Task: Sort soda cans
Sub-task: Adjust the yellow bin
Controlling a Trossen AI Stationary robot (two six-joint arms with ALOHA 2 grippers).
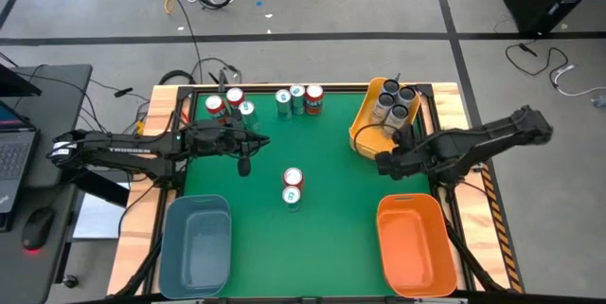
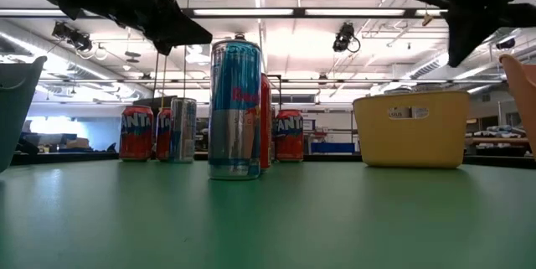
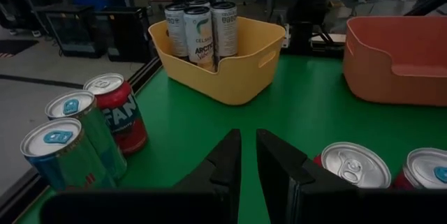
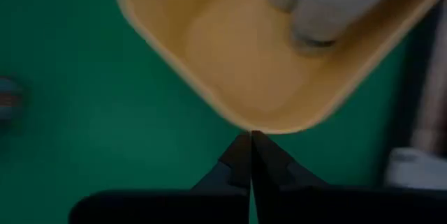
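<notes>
Soda cans stand upright along the table's far edge: red ones (image 1: 215,107) (image 1: 314,98) and teal-blue ones (image 1: 283,101) (image 1: 247,112). A red can (image 1: 293,179) and a teal-blue can (image 1: 292,196) stand together mid-table. Several white cans (image 1: 395,103) stand in the yellow bin (image 1: 365,119). My left gripper (image 1: 244,160) (image 3: 248,155) hovers left of the mid-table pair, its fingers a narrow gap apart and holding nothing. My right gripper (image 1: 383,162) (image 4: 250,140) is shut and empty, raised above the table by the yellow bin's near rim (image 4: 244,123).
A blue bin (image 1: 196,242) sits at the near left corner and an orange bin (image 1: 414,242) at the near right. Bare green table lies between them and around the mid-table cans. In the low view both grippers (image 2: 172,26) (image 2: 469,22) hang well above the can tops.
</notes>
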